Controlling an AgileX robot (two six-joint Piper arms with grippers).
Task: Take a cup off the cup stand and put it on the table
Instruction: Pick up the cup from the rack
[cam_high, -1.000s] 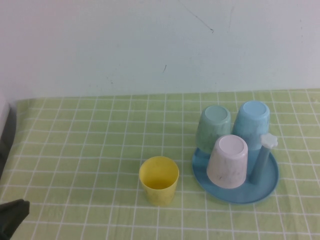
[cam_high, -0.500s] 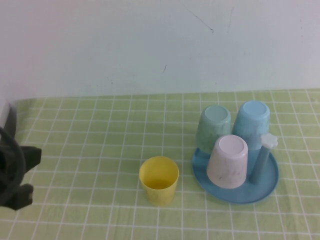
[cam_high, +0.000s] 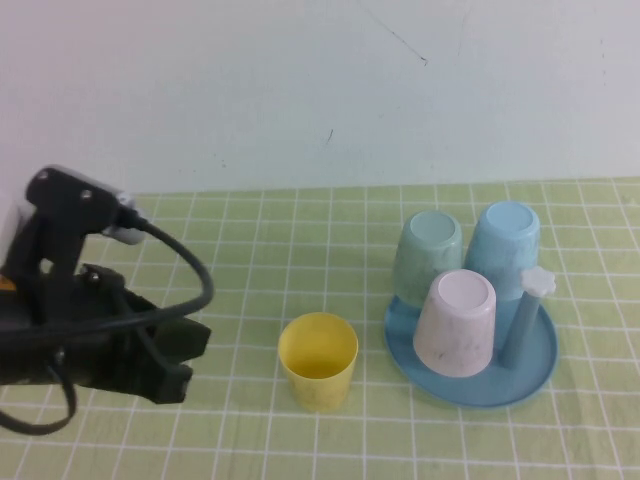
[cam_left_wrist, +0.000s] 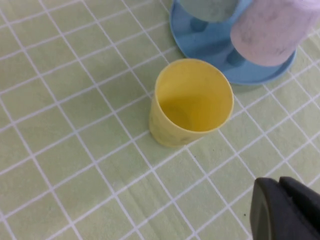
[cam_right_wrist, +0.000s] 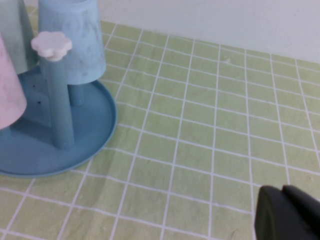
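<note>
The cup (cam_high: 456, 322) sits upside down over a post at the near side of the cup stand (cam_high: 535, 362), leaning slightly, base uppermost. It appears to be thin, rigid plastic: judged light, smooth and liable to slip under a loose pinch, but not fragile. Best hold is judged to be across the side wall near the raised base, then a lift up along the post until the rim is free.

Obstructions: a mint-green cup (cam_high: 427, 258) and a light blue cup (cam_high: 501, 248) stand just behind it on the same stand, and a bare post with a white cap (cam_high: 537, 281) is just beside it. A yellow cup (cam_high: 318, 361) stands upright on the table (cam_high: 230, 250), near the stand.

The left gripper (cam_high: 185, 355), fingers together and holding nothing, is over the table beyond the yellow cup from the stand. The right gripper (cam_right_wrist: 287, 212), also closed and empty, shows only in its wrist view, to the right of the stand.

Open cloth lies in front of the stand for set-down.
</note>
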